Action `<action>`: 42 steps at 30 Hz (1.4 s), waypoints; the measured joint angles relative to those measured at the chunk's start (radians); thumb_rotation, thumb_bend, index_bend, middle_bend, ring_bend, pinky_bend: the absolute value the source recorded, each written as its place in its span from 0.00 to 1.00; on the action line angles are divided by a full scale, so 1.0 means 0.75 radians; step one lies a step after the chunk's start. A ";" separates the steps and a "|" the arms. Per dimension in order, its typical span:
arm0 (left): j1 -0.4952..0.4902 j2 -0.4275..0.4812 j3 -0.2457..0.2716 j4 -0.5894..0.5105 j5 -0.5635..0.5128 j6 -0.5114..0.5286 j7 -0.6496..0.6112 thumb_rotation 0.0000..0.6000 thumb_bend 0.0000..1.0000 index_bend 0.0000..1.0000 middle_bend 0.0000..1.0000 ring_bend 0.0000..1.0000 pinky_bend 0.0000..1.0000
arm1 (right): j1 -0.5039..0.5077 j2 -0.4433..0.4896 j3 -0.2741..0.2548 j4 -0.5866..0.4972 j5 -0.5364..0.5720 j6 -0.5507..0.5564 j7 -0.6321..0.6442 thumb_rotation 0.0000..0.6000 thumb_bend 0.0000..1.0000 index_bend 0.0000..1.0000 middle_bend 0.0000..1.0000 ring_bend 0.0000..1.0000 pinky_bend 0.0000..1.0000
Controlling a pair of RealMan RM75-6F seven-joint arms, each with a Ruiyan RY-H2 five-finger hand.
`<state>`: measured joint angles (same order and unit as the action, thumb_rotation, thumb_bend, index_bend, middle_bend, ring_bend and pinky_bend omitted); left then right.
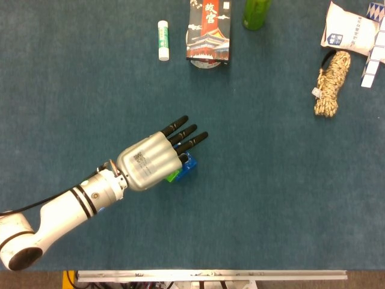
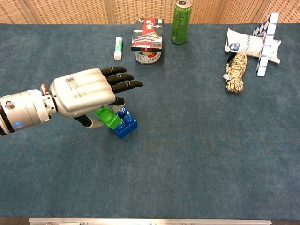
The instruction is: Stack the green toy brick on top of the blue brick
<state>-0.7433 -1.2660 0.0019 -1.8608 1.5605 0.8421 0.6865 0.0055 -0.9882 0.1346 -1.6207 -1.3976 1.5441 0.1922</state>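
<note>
The left hand [image 2: 86,96] reaches in from the left edge over the blue-carpeted tabletop [image 2: 197,154], its silver back turned up and its dark fingers [image 2: 123,84] stretched out toward the right. Beneath the palm, the thumb and a finger pinch the green toy brick [image 2: 108,116], which is tilted and overlaps the left part of the blue brick [image 2: 125,124]; whether the two bricks touch cannot be made out. In the head view the hand [image 1: 153,162] hides most of both bricks, leaving only a sliver of green [image 1: 173,176] and the blue brick's right edge [image 1: 189,165] showing. The blue brick sits flat on the tabletop with its studs up, near the middle-left of the surface. The right hand appears in neither view. Along the far edge stand a white glue stick [image 2: 118,48], a printed red and black box [image 2: 148,35] on a round tin [image 2: 147,57], and a green can [image 2: 180,15]. Far to the right lie a coiled rope bundle [image 2: 235,71], a white packet [image 2: 243,44] and a blue and white checked strip [image 2: 267,38].
</note>
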 measured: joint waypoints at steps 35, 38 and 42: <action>-0.082 -0.114 0.007 0.068 -0.214 -0.053 0.124 1.00 0.26 0.54 0.00 0.00 0.00 | 0.001 -0.003 0.002 0.006 -0.008 -0.017 -0.001 1.00 0.63 0.17 0.26 0.15 0.24; -0.087 -0.118 0.010 0.070 -0.225 -0.052 0.127 1.00 0.26 0.54 0.00 0.00 0.00 | 0.001 -0.004 0.002 0.006 -0.009 -0.017 -0.001 1.00 0.63 0.17 0.26 0.15 0.24; -0.091 -0.124 0.014 0.071 -0.237 -0.052 0.119 1.00 0.26 0.54 0.00 0.00 0.00 | 0.002 -0.005 0.000 0.006 -0.011 -0.020 -0.005 1.00 0.63 0.17 0.26 0.15 0.24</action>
<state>-0.8117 -1.3587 0.0124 -1.8077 1.3828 0.8029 0.7757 0.0067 -0.9922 0.1348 -1.6161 -1.4056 1.5293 0.1886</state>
